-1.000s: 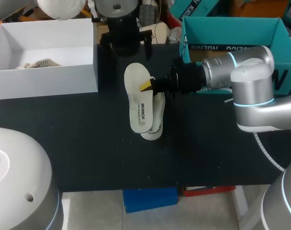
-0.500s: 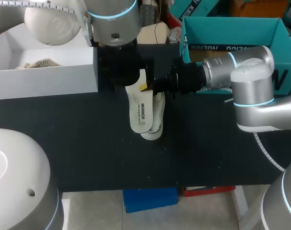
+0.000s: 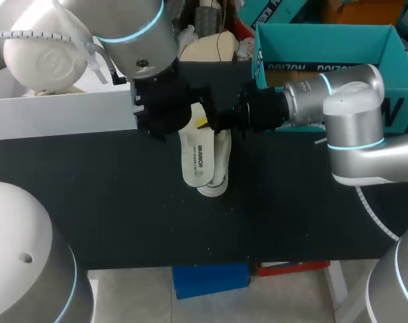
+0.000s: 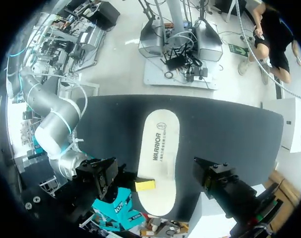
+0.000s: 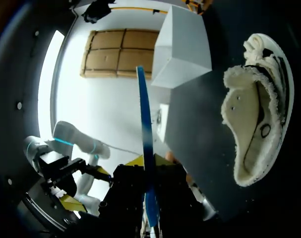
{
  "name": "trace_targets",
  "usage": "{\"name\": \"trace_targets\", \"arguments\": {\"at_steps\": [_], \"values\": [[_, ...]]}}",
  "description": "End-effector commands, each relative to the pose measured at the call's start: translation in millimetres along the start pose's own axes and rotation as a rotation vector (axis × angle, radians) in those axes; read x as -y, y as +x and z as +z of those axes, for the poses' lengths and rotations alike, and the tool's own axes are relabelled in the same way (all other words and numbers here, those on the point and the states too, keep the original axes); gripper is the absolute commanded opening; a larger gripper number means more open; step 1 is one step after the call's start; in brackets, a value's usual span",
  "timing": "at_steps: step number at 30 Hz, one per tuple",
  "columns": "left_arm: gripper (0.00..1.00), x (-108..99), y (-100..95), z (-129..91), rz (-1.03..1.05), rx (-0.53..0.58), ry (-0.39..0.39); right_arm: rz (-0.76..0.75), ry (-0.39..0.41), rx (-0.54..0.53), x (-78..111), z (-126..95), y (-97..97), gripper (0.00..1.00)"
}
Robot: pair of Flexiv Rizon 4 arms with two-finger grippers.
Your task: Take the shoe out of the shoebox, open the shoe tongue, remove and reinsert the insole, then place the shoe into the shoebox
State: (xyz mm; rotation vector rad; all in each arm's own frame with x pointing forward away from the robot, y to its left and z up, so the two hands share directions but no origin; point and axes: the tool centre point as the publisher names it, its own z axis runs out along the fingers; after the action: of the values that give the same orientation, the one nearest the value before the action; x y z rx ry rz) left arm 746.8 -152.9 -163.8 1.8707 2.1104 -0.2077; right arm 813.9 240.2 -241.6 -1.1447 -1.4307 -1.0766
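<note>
Handling the insole (image 3: 196,158) calls for care: it is judged light, thin and floppy, with a smooth printed face that may slip. It is best taken by pinching a long edge rather than pressing on the flat. It hangs printed face up over the white shoe (image 3: 217,185) near the middle of the black table (image 3: 123,202); whether the two touch cannot be told. The white shoebox (image 3: 62,111) lies toward ten o'clock of it and a teal box (image 3: 324,47) toward two o'clock. The right gripper (image 3: 205,122), entering from three o'clock, is pinching the insole's long edge toward its twelve o'clock end. The right wrist view shows the insole edge-on between the fingers, with the shoe lying beside it. The left gripper (image 4: 155,163) hangs over the insole's twelve o'clock end with fingers spread wide, one on each side, touching nothing visible.
</note>
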Motion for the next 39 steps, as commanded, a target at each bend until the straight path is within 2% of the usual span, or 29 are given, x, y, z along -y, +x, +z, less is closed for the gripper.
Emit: {"name": "trace_targets", "arguments": {"at_steps": [1, 4, 7, 23, 24, 26, 28, 31, 34, 39], "values": [[1.0, 5, 24.1, -4, -0.136, 0.555, 0.01, 0.001, 0.0, 0.001, -0.1, 0, -0.1, 0.0], [1.0, 6, 25.4, -7, -0.164, 0.716, 0.058, 0.001, 0.0, 0.001, -0.1, 0, -0.1, 0.0], [1.0, 7, 26.3, -11, -0.167, 0.831, 0.158, 0.001, 0.0, 0.001, -0.1, 0, -0.1, 0.0], [1.0, 7, 26.3, -11, -0.167, 0.831, 0.158, 0.001, 0.0, 0.001, -0.1, 0, -0.1, 0.0], [1.0, 10, 22.9, -14, -0.149, 0.912, 0.196, 0.001, 0.0, 0.001, -0.1, 0, -0.1, 0.0], [1.0, 16, 23.6, -8, -0.098, 0.942, 0.104, 0.001, 0.0, 0.001, -0.1, 0, -0.1, 0.0], [1.0, 22, 27.7, 1, -0.093, 1.015, 0.119, 0.001, 0.0, 0.001, -0.1, 0, -0.1, 0.0], [1.0, 24, 36.8, 11, -0.09, 1.084, 0.089, 0.001, 0.0, 0.001, -0.1, 0, -0.1, 0.0], [1.0, 19, 46.3, 12, -0.11, 1.17, 0.077, 0.001, 0.0, 0.001, -0.1, 0, -0.1, 0.0], [1.0, 11, 56.5, 16, -0.131, 1.253, 0.067, 0.001, 0.0, 0.001, -0.1, 0, -0.1, 0.0]]}}
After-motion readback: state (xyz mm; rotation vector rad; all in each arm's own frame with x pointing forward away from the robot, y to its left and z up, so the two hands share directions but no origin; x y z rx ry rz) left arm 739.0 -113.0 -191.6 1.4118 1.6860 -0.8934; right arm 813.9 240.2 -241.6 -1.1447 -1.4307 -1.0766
